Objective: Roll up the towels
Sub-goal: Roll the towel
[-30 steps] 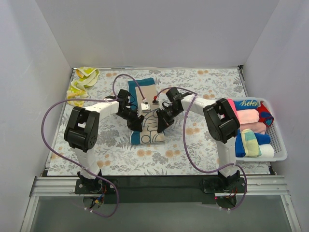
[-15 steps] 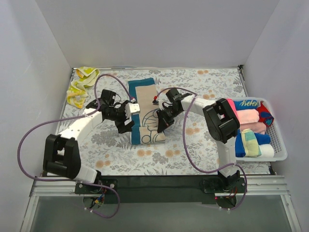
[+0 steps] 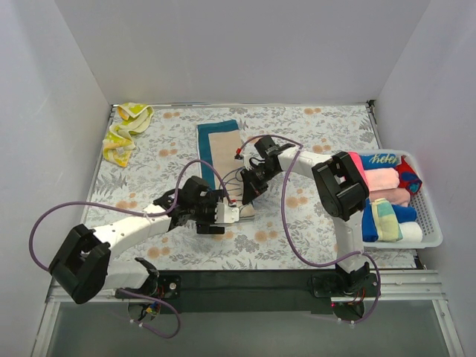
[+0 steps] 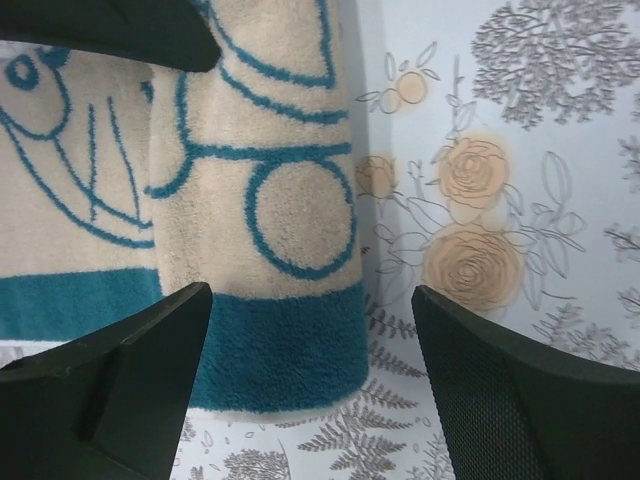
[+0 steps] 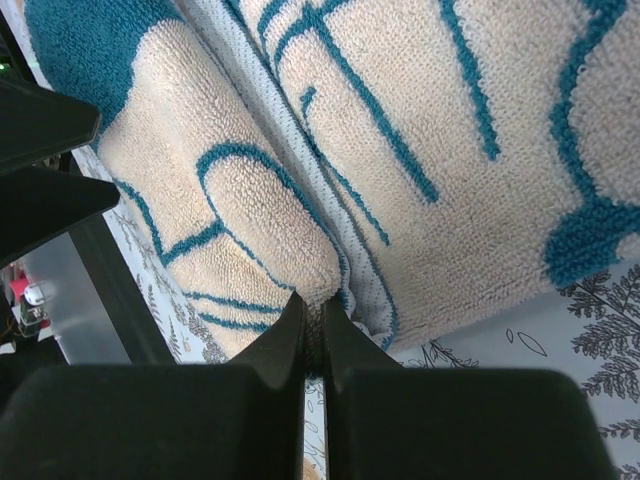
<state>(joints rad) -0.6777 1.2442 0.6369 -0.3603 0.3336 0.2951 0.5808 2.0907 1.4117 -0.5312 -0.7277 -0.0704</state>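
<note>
A tan-and-blue cartoon-print towel (image 3: 218,143) lies lengthwise mid-table, its near part folded or rolled over. My left gripper (image 3: 225,215) hovers at the towel's near end. In the left wrist view its open fingers (image 4: 120,375) straddle the teal-banded end (image 4: 275,345) without touching it, and the gripper (image 4: 312,400) holds nothing. My right gripper (image 3: 245,193) sits at the towel's right edge. In the right wrist view that gripper (image 5: 318,325) is shut on the edge of the turned-over towel layer (image 5: 240,215). A yellow patterned towel (image 3: 124,131) lies crumpled at the far left corner.
A white slotted basket (image 3: 430,225) at the right edge holds several rolled towels, pink (image 3: 380,178), red, blue and beige among them. A floral cloth (image 3: 312,216) covers the table. White walls close in on three sides. Purple cables loop from both arms.
My left arm swung from the towel's left side down to its near end, and its jaws opened. The right gripper stayed pinched on the towel's right edge.
</note>
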